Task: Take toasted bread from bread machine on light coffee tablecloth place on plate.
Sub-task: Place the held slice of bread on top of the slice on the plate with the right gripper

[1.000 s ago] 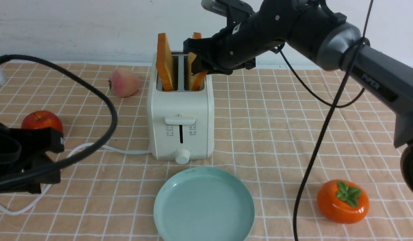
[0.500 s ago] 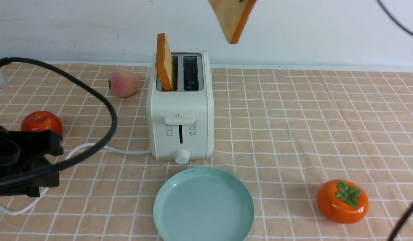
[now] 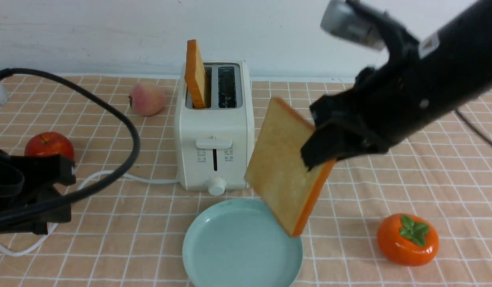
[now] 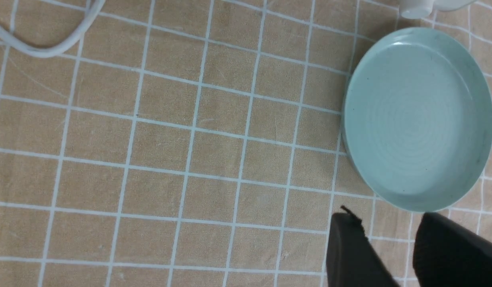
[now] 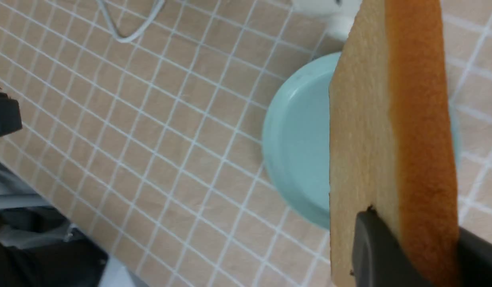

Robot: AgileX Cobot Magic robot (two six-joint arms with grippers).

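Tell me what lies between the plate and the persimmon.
Only bare tablecloth, seen in the front view, between plate and persimmon.

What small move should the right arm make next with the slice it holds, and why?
Probably lower the slice and tip it flat over the plate before letting go: the right end effector holds it tilted in the air, its low corner near the plate's right rim.
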